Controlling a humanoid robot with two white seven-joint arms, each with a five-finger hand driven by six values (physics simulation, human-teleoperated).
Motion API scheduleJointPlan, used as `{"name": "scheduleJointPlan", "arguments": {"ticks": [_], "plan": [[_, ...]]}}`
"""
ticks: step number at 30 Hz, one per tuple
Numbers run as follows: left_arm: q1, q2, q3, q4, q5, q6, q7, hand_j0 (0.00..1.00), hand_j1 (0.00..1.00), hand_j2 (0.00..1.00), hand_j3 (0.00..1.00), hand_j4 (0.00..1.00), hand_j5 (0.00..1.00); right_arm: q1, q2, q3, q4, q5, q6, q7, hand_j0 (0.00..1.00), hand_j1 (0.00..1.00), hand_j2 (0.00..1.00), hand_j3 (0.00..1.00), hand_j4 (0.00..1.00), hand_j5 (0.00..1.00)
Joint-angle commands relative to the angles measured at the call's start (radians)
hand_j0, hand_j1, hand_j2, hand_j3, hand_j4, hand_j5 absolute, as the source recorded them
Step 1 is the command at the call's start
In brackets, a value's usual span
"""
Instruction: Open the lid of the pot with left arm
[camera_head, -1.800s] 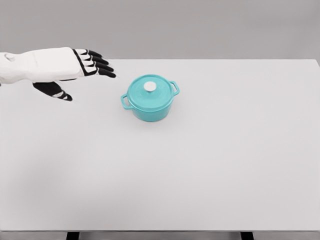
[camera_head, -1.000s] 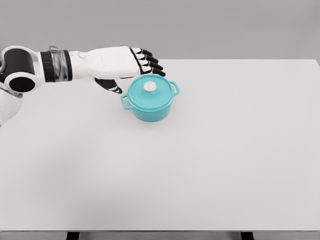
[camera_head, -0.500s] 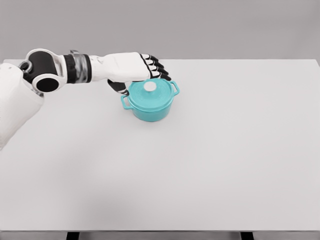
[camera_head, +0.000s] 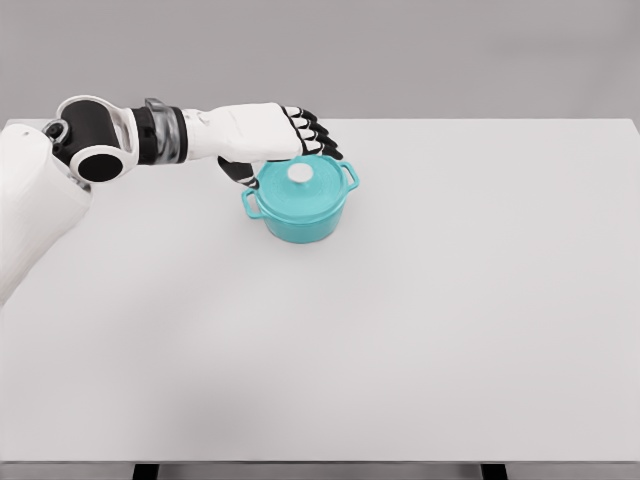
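A teal pot (camera_head: 300, 212) with two side handles stands on the white table (camera_head: 400, 320), a little left of centre and towards the back. Its teal lid (camera_head: 300, 187) sits shut on it, topped by a white round knob (camera_head: 300, 174). My left hand (camera_head: 290, 150) reaches in from the left and hovers just behind and to the left of the lid. Its black-tipped fingers (camera_head: 318, 138) are spread over the lid's back rim, the thumb low beside the pot's left handle. It holds nothing. The right arm is out of view.
The table's back edge runs just behind the pot. My left forearm (camera_head: 150, 137) stretches across the table's back left corner.
My left hand has swept in from the far left to the pot. In the last half second it barely moved, rising very slightly at the lid's back rim. The lid has not moved.
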Motion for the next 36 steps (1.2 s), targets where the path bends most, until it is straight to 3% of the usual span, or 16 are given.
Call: {"name": "scheduleJointPlan", "arguments": {"ticks": [1,8,11,22,36], "plan": [[0.0,0.0,0.001,0.0,0.003,0.003,0.001,1.0,1.0,1.0,1.0,1.0,1.0,0.0,0.0,0.0,0.0,-0.001,0.0,0.0,1.0,1.0,1.0,1.0,1.0,1.0],[0.0,-0.02,0.001,0.021,-0.034,0.003,0.001,1.0,1.0,1.0,1.0,1.0,1.0,0.0,0.0,0.0,0.0,-0.001,0.0,0.0,1.0,1.0,1.0,1.0,1.0,1.0],[0.0,-0.07,0.0,0.041,-0.083,0.003,0.001,1.0,1.0,1.0,1.0,1.0,1.0,0.0,0.0,0.0,0.0,-0.001,0.0,0.0,1.0,1.0,1.0,1.0,1.0,1.0],[-0.009,-0.084,0.0,0.095,-0.141,0.003,0.001,1.0,1.0,1.0,1.0,1.0,1.0,0.0,0.0,0.001,0.0,-0.001,0.0,0.0,1.0,1.0,1.0,1.0,1.0,1.0],[-0.021,-0.135,0.003,0.146,-0.166,0.003,0.001,1.0,1.0,1.0,1.0,1.0,1.0,0.0,0.0,0.001,0.0,-0.001,0.0,0.0,1.0,1.0,1.0,1.0,1.0,1.0]]}}
